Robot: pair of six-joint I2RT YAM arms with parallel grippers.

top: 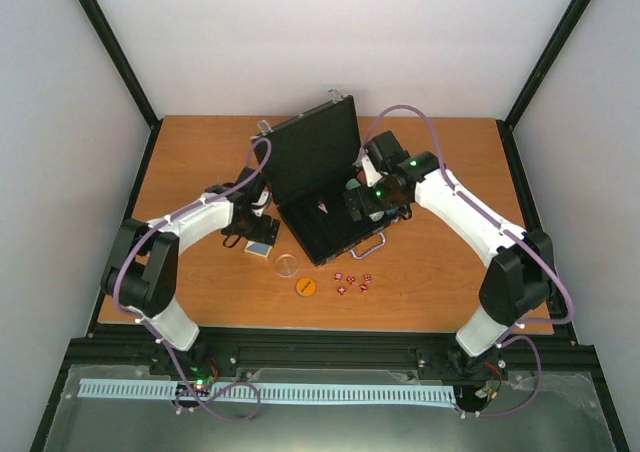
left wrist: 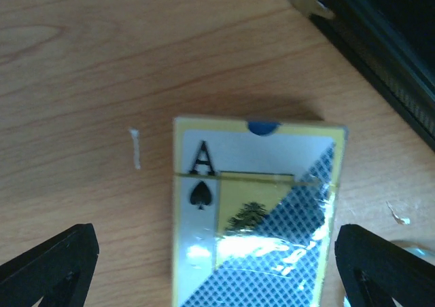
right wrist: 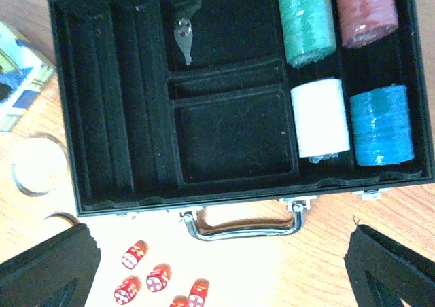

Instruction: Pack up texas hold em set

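The black briefcase (top: 318, 187) lies open at the table's middle, lid up. Green (right wrist: 307, 22), red (right wrist: 363, 8), white (right wrist: 319, 117) and blue (right wrist: 382, 125) chip stacks sit in its right slots. My left gripper (top: 256, 237) is open, its fingers (left wrist: 51, 266) spread to either side of the blue-white card box (left wrist: 255, 212), which lies on the table left of the case. My right gripper (top: 363, 210) is open and empty above the case's front edge, over its silver handle (right wrist: 241, 225). Several red dice (right wrist: 146, 276), the orange disc (top: 306, 287) and the clear disc (top: 287, 266) lie in front of the case.
Small metal keys (right wrist: 182, 41) lie in a middle compartment of the tray. The large card compartment (right wrist: 231, 130) and the left chip slots (right wrist: 102, 117) hold nothing. The case's side (left wrist: 380, 35) runs close to the right of the card box.
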